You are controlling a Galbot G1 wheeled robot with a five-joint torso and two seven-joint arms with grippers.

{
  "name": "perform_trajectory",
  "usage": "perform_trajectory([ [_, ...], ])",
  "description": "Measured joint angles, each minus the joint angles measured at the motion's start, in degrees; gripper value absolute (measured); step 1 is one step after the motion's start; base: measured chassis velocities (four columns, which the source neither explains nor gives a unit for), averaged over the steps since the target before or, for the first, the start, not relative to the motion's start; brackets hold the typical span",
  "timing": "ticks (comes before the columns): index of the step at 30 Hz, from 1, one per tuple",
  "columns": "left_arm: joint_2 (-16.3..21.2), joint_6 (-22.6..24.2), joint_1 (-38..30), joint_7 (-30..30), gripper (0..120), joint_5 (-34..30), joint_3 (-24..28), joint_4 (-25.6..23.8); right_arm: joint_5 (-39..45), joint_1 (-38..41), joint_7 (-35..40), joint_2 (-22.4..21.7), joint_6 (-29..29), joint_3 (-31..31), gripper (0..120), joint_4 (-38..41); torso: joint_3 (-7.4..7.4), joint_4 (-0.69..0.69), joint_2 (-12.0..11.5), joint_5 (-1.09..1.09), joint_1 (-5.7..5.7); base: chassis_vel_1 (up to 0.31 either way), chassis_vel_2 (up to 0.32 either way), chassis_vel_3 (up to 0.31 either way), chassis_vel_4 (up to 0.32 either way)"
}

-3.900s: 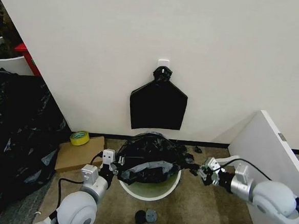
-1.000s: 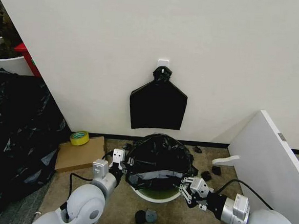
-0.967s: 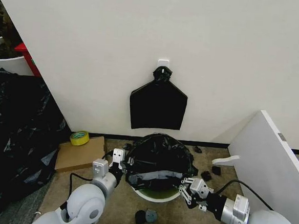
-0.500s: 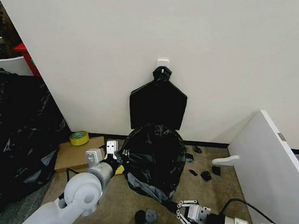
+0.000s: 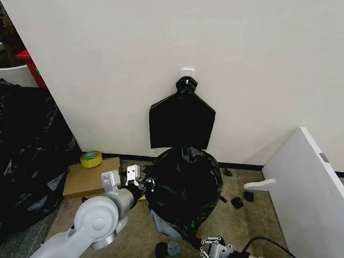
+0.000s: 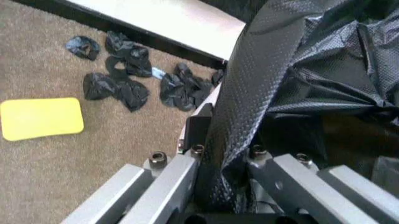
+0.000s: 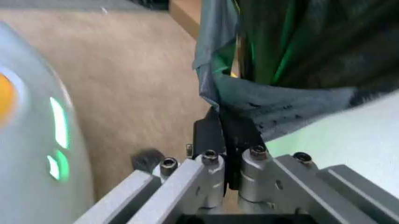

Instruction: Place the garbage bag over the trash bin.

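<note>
The glossy black garbage bag [image 5: 183, 186] is draped as a tall crinkled dome over the trash bin, which it hides in the head view. A pale greenish wall beside the bag's hem, apparently the trash bin [image 7: 349, 140], shows in the right wrist view. My left gripper [image 5: 138, 178] is at the bag's left side, shut on a strip of the garbage bag [image 6: 249, 84]. At the front, well above the carpet, my right gripper [image 5: 209, 252] is shut on the bag's grey stretched hem [image 7: 262, 112].
A flat black bundle [image 5: 182, 121] hangs on the wall hook above. At the left lie a cardboard sheet [image 5: 89, 179], a yellow tape roll [image 5: 91, 157] and a black plastic heap [image 5: 17, 153]. A white board [image 5: 312, 192] leans at the right. Black scraps [image 5: 168, 248] dot the carpet.
The bag, earlier bunched at the bin's mouth, has been drawn down over the bin. My right gripper moved from the rim to the front with the hem. The left stayed at the side.
</note>
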Motion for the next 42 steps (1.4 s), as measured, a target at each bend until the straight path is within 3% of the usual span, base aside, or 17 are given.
perform_trajectory([
  [12, -0.27, 0.26, 0.63, -1.38, 1, -1.02, -0.06, -0.65, -1.23, -1.68, 2.96, 1.73, 0.46, 0.29, 1, -1.89, 0.0, 0.0, 0.0, 0.0, 0.0, 0.0, 0.0, 0.0, 0.0],
  [17, -0.24, -0.55, 0.42, -1.25, 1, -0.71, -0.25, 0.03, 1.87, -3.42, 0.57, 1.11, 2.06, 1.83, 15, -0.2, 0.0, 0.0, 0.0, -0.01, 0.0, 0.0, 0.0, 0.0, 0.0],
  [24, 0.15, -1.08, 0.13, -0.97, 1, 0.27, -0.55, 0.99, 5.21, -5.22, -3.81, 0.8, 6.46, 4.17, 43, 0.64, 0.0, -0.01, 0.0, 0.0, 0.0, 0.0, 0.0, 0.0, 0.0],
  [29, 1.19, -2.69, 2.4, 4.22, 1, 9.4, -0.75, 1.73, 13.73, -6.24, -7.97, -1.0, 7.87, 5.88, 60, 3.45, 0.0, -0.01, 0.0, -0.01, 0.0, 0.0, 0.0, 0.0, 0.0],
  [33, 1.98, -7.83, 4.41, 10.89, 1, 20.35, -0.85, 4.6, 23.9, -6.66, -10.3, -3.64, 5.16, 7.82, 77, 10.13, 0.0, 0.01, 0.0, -0.01, 0.0, 0.0, 0.0, 0.0, 0.0],
  [36, 2.04, -10.65, 4.94, 14.33, 1, 24.2, -0.5, 6.12, 30.88, -5.98, -9.7, -4.67, 1.8, 9.48, 89, 14.25, 0.0, 0.0, 0.0, -0.01, 0.0, 0.0, 0.0, 0.0, 0.0],
  [42, 2.06, -16.48, 6.22, 19.91, 1, 29.62, 0.07, 8.36, 43.1, -2.91, -5.33, -6.45, -3.65, 12.9, 100, 17.09, 0.0, 0.0, 0.0, -0.01, 0.0, 0.0, 0.0, 0.0, 0.0],
])
